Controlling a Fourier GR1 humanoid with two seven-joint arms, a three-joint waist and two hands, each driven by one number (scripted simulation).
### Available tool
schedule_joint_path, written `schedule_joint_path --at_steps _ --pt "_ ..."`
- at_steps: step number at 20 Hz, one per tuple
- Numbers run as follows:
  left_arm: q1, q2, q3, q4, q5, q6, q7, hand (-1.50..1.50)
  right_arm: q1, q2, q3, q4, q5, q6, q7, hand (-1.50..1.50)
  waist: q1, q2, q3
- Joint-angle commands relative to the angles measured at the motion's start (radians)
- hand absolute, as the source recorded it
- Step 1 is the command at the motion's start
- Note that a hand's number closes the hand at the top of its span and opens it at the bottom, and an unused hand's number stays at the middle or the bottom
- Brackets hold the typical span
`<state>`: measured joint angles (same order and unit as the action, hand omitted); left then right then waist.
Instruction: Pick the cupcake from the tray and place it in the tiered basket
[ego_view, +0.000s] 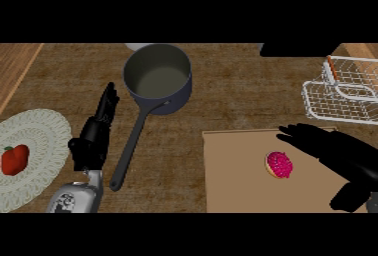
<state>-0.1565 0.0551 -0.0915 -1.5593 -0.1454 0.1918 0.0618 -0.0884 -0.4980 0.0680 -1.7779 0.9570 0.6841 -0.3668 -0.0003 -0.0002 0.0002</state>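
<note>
Though near the cupcake (279, 164), right robot hand (341, 151) open, empty; left robot hand (90, 144) open.

One head view only: the camera sits above the worktop (236, 102), facing steeply down at close range (the left forearm (74, 199) enters from the lower edge).

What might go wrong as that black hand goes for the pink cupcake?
The right hand hangs open beside the cupcake on the tray; its fingers might nudge the small round cake away instead of closing round it. The tiered basket is partly cut off at the view's right edge, but its wire rim is well clear of the cupcake and the hand's way in.
</note>
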Motion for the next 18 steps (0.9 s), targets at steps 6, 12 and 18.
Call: schedule_joint_path --at_steps 6,12,18 --pt "0.040 0.000 0.019 -0.009 0.007 -0.035 -0.020 0.00 0.015 0.071 0.053 0.028 0.069 -0.007 0.019 -1.50 0.001 0.000 0.000" --pt "0.028 -0.010 0.041 0.035 -0.004 -0.021 -0.088 0.00 -0.036 0.113 0.076 0.105 0.108 -0.017 0.031 -1.50 0.001 0.000 0.000" --pt "0.031 -0.009 0.016 -0.045 -0.019 -0.035 0.002 0.00 -0.111 0.067 0.001 0.277 0.103 -0.066 -0.076 -1.50 0.005 0.000 0.000"
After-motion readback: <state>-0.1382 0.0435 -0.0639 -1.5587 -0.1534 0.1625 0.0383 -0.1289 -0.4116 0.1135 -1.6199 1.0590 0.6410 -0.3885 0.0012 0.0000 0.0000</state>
